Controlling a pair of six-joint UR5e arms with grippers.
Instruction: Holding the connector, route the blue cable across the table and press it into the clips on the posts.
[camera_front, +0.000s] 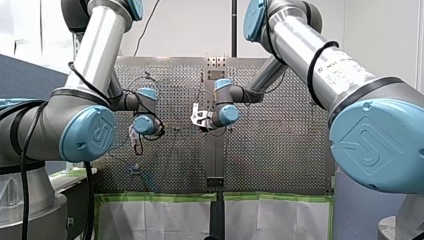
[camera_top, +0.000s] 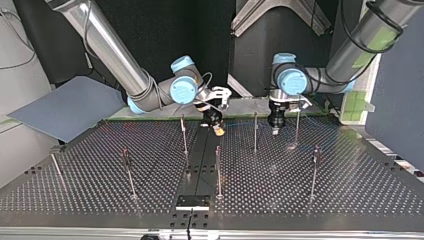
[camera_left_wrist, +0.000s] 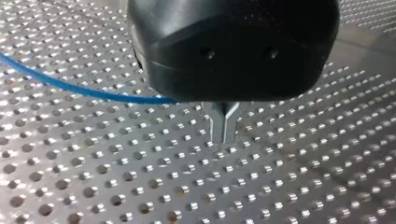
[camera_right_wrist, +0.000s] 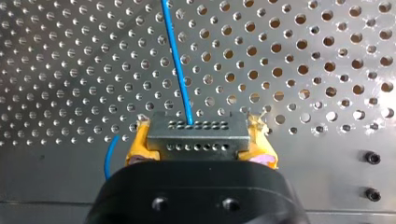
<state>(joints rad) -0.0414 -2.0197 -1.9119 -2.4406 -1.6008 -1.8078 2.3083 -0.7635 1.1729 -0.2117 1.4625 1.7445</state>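
In the right wrist view my right gripper (camera_right_wrist: 198, 140) has its yellow pads (camera_right_wrist: 137, 142) shut on the two ends of a grey connector (camera_right_wrist: 197, 133) with rows of small holes. The blue cable (camera_right_wrist: 179, 60) leaves the connector's middle and runs straight ahead over the perforated table. In the left wrist view the blue cable (camera_left_wrist: 79, 88) crosses the plate and goes out of sight behind the black body of my left gripper (camera_left_wrist: 224, 133), whose metal fingers stand shut just above the plate; nothing shows between their tips. The top view has my right gripper (camera_top: 217, 129) at centre and my left gripper (camera_top: 275, 131) to its right.
Several thin posts with clips stand on the perforated table (camera_top: 350, 190), among them one (camera_top: 184, 134) beside my right gripper, one (camera_top: 255, 131) between the grippers and one (camera_top: 298, 125) beside my left gripper. A dark centre strip (camera_top: 197, 170) ends at a black plate (camera_top: 193, 202).
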